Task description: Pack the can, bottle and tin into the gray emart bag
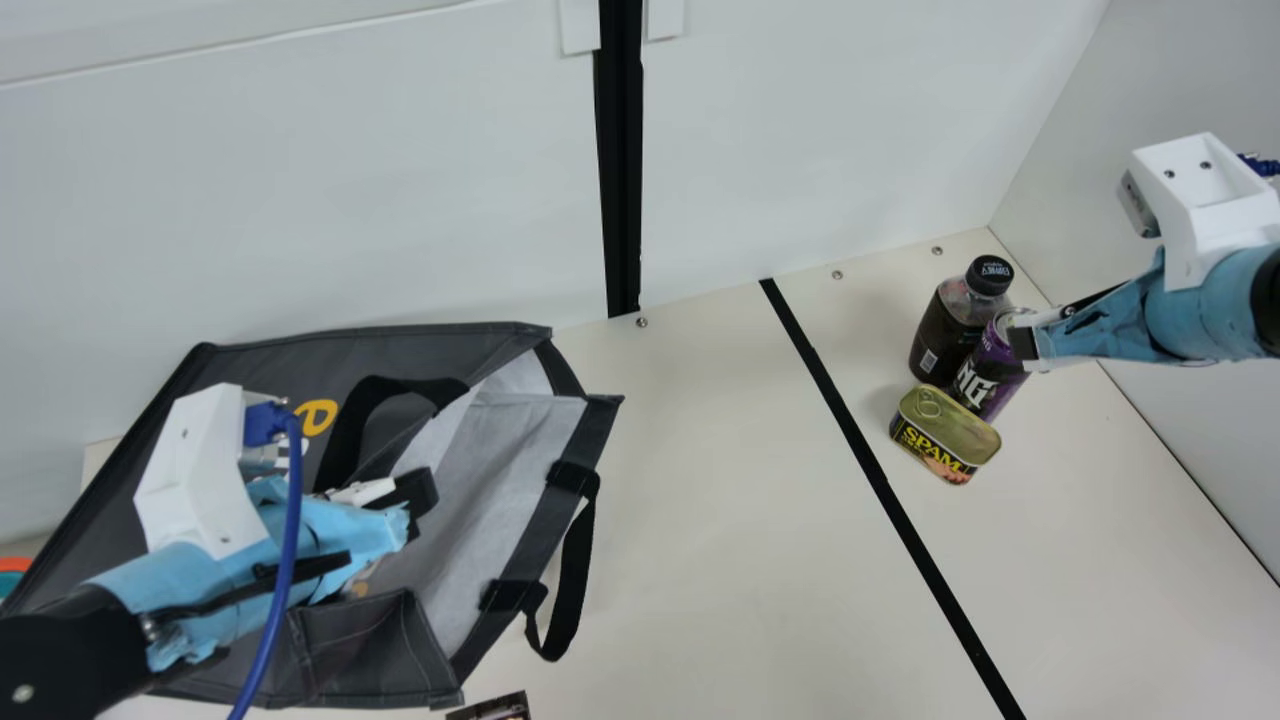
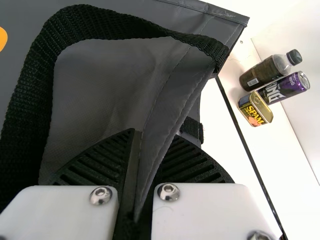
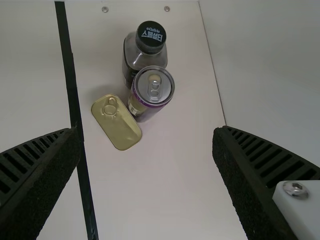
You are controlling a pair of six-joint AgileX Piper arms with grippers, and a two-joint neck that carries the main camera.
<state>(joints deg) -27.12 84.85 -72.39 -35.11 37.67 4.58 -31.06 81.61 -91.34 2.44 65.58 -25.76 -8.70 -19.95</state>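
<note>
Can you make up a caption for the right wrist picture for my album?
The open right gripper faces a black-capped bottle, a purple can and a gold-lidded tin, huddled together.

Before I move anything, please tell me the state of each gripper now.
Left gripper: closed on the gray bag's edge.
Right gripper: open, holding nothing.
</note>
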